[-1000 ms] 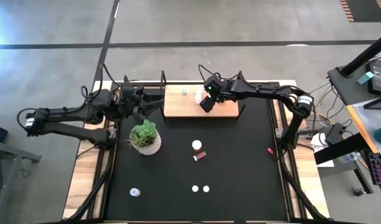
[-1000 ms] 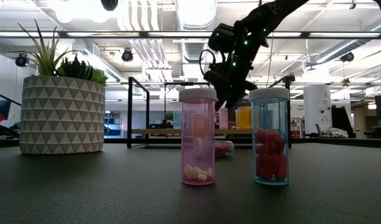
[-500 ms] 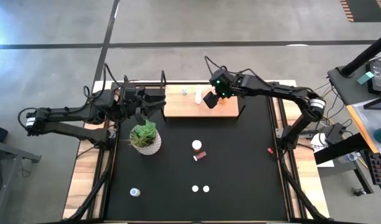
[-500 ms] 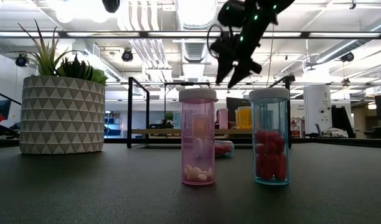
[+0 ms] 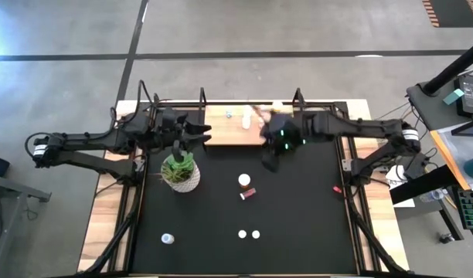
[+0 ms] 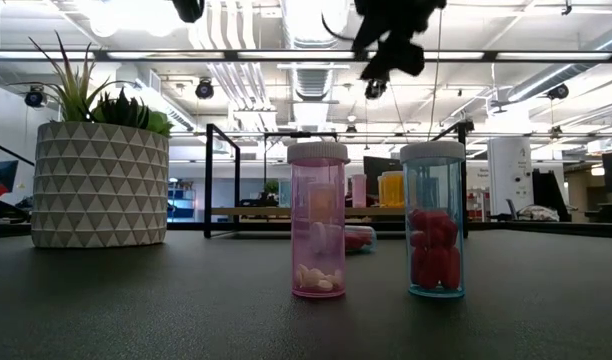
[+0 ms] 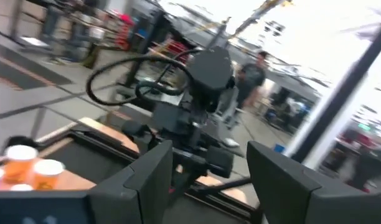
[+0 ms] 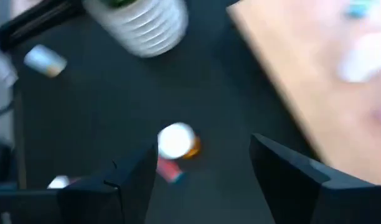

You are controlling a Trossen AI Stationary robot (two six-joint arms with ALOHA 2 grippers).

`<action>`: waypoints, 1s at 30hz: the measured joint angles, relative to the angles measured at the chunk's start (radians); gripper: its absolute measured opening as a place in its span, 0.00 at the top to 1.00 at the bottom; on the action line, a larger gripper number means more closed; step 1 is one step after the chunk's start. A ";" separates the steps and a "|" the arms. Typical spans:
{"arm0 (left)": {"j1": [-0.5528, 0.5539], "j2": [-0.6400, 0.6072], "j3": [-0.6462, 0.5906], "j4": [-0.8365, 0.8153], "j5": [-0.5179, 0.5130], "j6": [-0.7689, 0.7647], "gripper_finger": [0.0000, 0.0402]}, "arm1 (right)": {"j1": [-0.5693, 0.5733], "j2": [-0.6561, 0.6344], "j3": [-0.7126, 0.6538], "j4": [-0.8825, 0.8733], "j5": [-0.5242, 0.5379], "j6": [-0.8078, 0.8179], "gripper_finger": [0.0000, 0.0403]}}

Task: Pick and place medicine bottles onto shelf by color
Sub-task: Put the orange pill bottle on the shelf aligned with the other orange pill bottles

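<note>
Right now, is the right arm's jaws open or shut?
Open: in the right wrist view the right gripper shows two fingers wide apart, nothing between them.

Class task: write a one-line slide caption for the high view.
Right gripper open above the black table beside the shelf, bottles scattered below, left gripper waiting near the plant.

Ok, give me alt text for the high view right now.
The right gripper, fingers open and empty, hangs over the black table just off the shelf. The left gripper waits beside the potted plant; several medicine bottles stand scattered below.
</note>
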 joint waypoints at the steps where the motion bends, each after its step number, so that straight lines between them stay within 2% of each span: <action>1: 0.000 -0.002 0.000 -0.001 0.023 0.000 0.53 | 0.035 0.000 -0.001 0.001 0.000 0.000 0.41; 8: 0.000 -0.017 0.000 0.000 0.141 -0.005 0.53 | 0.216 0.029 -0.001 0.049 0.001 0.008 0.42; 11: 0.000 -0.022 0.000 0.000 0.184 -0.005 0.53 | 0.246 0.052 -0.001 0.064 0.006 0.008 0.42; 15: -0.001 -0.026 0.000 0.000 0.222 -0.006 0.53 | 0.245 0.088 0.003 0.063 0.010 0.085 0.41; 18: -0.001 -0.030 0.000 -0.001 0.245 -0.018 0.53 | 0.244 0.115 0.003 0.063 0.004 0.058 0.37; 21: -0.001 -0.032 0.000 -0.001 0.268 -0.046 0.53 | 0.236 0.137 0.003 0.068 -0.050 0.040 0.29; 25: -0.001 -0.033 0.000 -0.002 0.274 -0.058 0.53 | 0.229 0.139 0.003 0.072 -0.056 0.020 0.19; 30: -0.001 -0.033 0.000 -0.004 0.275 -0.058 0.53 | 0.232 0.140 0.003 0.096 -0.064 0.065 0.14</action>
